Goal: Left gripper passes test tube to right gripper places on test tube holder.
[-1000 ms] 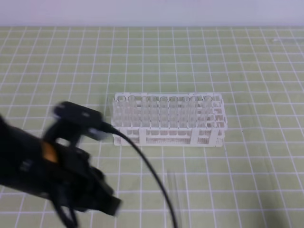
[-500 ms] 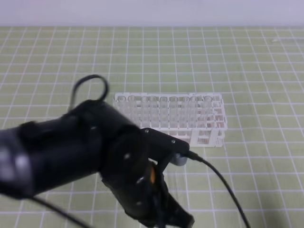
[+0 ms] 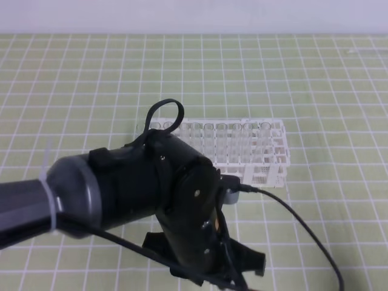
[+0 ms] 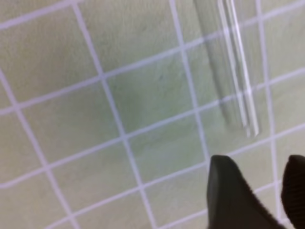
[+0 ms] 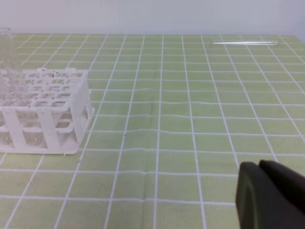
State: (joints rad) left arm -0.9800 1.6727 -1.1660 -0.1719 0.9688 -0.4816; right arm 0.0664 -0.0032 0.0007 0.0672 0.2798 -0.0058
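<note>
A clear test tube [image 4: 229, 67] lies flat on the green grid mat in the left wrist view, one end at about mid-height on the right. My left gripper [image 4: 267, 191] hovers just below that end, open, with nothing between its black fingers [image 4: 228, 195]. In the exterior view the thick dark left arm [image 3: 151, 200] hides the tube. The white test tube holder [image 3: 254, 151] stands behind the arm with several tubes upright in it; it also shows as the holder [image 5: 47, 112] at the left of the right wrist view. My right gripper [image 5: 267, 191] is low at the right, fingers together and empty.
A black cable [image 3: 297, 221] trails from the left arm over the mat to the right. Another clear tube [image 5: 245, 43] lies far back on the mat in the right wrist view. Green grid mat surrounds the holder on all sides.
The left arm has swung from the lower left to the middle, in front of the holder, and now covers the spot where the lying tube showed faintly.
</note>
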